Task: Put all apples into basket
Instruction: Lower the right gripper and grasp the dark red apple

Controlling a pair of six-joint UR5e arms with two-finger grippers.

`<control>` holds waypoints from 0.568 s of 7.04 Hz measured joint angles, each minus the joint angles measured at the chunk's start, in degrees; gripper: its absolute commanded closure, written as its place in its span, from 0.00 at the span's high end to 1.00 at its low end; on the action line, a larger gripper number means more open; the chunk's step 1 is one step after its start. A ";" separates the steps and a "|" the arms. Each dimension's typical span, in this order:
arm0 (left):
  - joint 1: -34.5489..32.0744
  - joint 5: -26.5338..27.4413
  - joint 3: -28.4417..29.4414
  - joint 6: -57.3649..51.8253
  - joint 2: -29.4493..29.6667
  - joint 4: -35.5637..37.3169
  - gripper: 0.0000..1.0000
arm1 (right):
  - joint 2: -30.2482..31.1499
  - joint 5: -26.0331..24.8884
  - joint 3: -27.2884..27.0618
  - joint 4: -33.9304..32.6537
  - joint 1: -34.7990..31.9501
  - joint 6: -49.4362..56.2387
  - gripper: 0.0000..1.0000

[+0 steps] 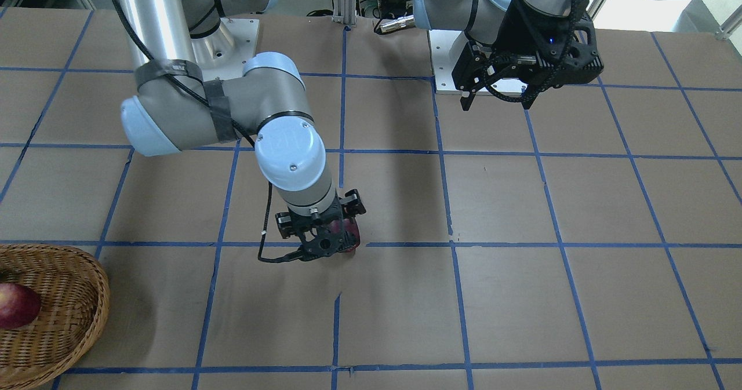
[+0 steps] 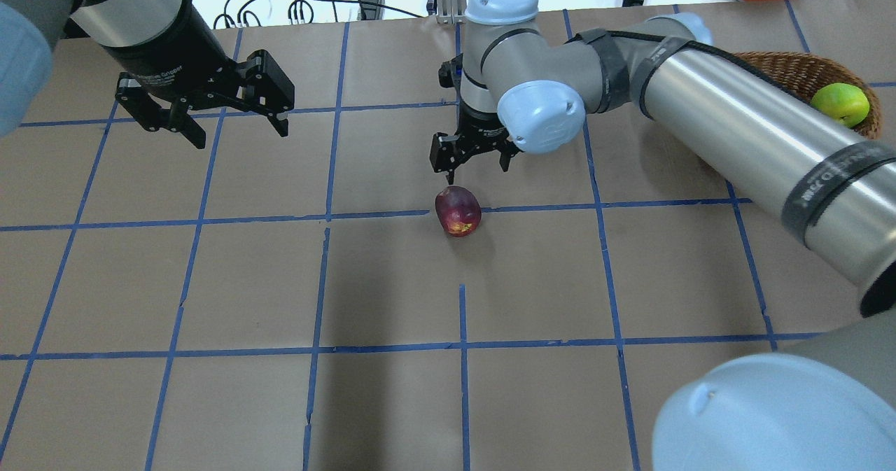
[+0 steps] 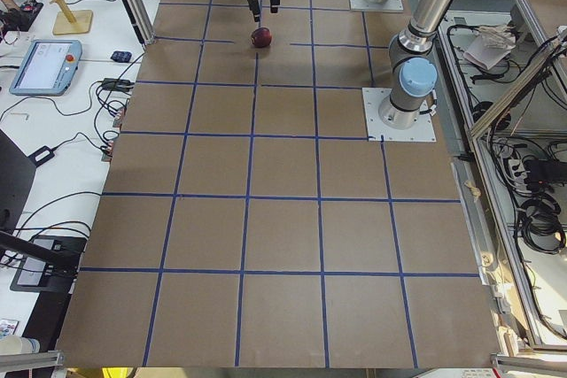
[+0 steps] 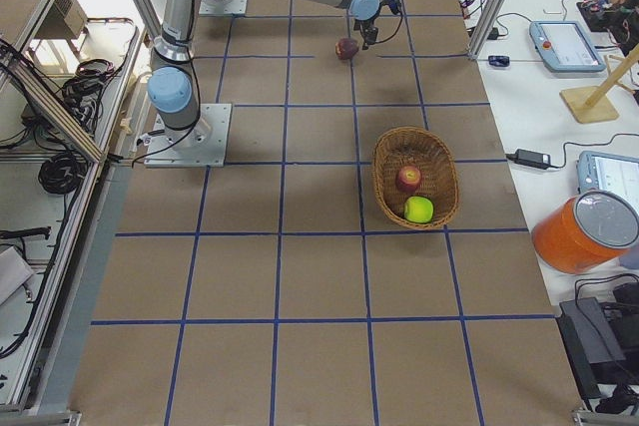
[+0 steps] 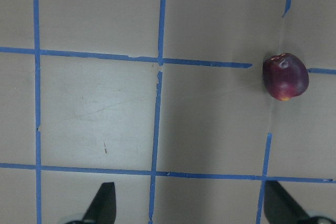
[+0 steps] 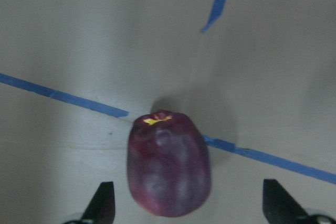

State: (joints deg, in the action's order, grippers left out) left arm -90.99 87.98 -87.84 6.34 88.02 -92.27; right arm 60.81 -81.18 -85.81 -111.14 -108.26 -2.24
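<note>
"Starting at the left of the overhead view, how does the left gripper (image 2: 238, 131) stand?" the first asks.

"It hangs above the table (image 2: 392, 282) with its two fingers spread wide and nothing between them," the second answers. "Its wrist camera looks straight down on brown paper and blue tape lines, with the maroon apple (image 5: 285, 76) off to one side and well apart from it."

"And moving toward the middle?"

"The maroon apple (image 2: 458, 211) lies on the table, right on a blue tape line. The right gripper (image 2: 476, 171) hovers over it, pointing down, with its fingers parted. In the right wrist view the apple (image 6: 168, 171) sits between the two fingertips (image 6: 102, 205), with a gap on either side, so the fingers are not closed on it. In the front-facing view the gripper body hides most of the apple (image 1: 349, 233); only a dark red edge shows beside it."

"What is further right?"

"The basket (image 2: 784, 68) stands at the far right of the table, partly behind the right arm. The green apple (image 2: 841, 103) lies inside it. The view from the right end of the table shows the inside more fully: the red apple (image 4: 408, 179) and the green one (image 4: 418, 210) sit just beside each other in the basket (image 4: 384, 172), well apart from the maroon apple (image 4: 346, 48)."

"So two apples are in and one is out?"

"Yes, the maroon one is on the table, under the open-fingered right gripper."
</note>
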 measured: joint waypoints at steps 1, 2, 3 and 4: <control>0.12 0.00 -0.03 -0.01 -0.02 0.27 1.00 | -1.49 2.48 -0.28 -1.68 -1.42 -3.09 1.00; 0.16 0.02 -0.07 -0.01 -0.04 0.37 1.00 | -2.28 3.28 -0.97 -2.42 -2.09 -4.48 1.00; 0.18 0.04 -0.08 -0.01 -0.04 0.43 1.00 | -2.59 2.92 -2.03 -3.27 -2.35 -5.00 1.00; 0.22 0.02 -0.07 -0.01 -0.04 0.50 1.00 | -2.73 1.23 -3.11 -4.63 -2.40 -5.23 1.00</control>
State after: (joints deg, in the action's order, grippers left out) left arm -90.76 88.00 -87.91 6.33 87.98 -91.77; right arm 58.08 -79.95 -88.91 -115.76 -110.67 -7.47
